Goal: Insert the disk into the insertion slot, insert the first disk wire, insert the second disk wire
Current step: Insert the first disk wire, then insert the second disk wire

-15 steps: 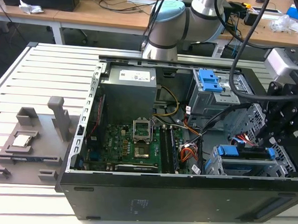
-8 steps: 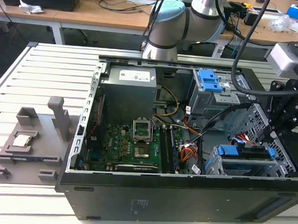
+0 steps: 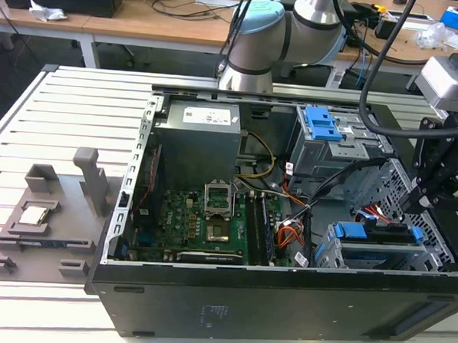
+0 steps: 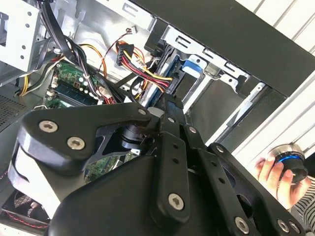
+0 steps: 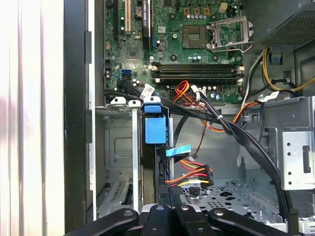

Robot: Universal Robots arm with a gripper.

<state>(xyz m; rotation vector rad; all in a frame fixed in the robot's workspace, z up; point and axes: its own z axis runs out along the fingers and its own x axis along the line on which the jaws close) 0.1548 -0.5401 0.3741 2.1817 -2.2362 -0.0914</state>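
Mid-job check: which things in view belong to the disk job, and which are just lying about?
Job: disk in the insertion slot; red-yellow-black wire plug; blue flat cable; tool near them.
Lying about: grey bay with blue latch; power supply; grey fixture.

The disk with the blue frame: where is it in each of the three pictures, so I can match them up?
Exterior view: the disk sits in the low grey cage, toward the exterior view's right.
First wrist view: its blue frame stands between the cage's rails, beside red and yellow wires.
Second wrist view: the blue frame lies next to those wires.
Shared landmark: the green motherboard.
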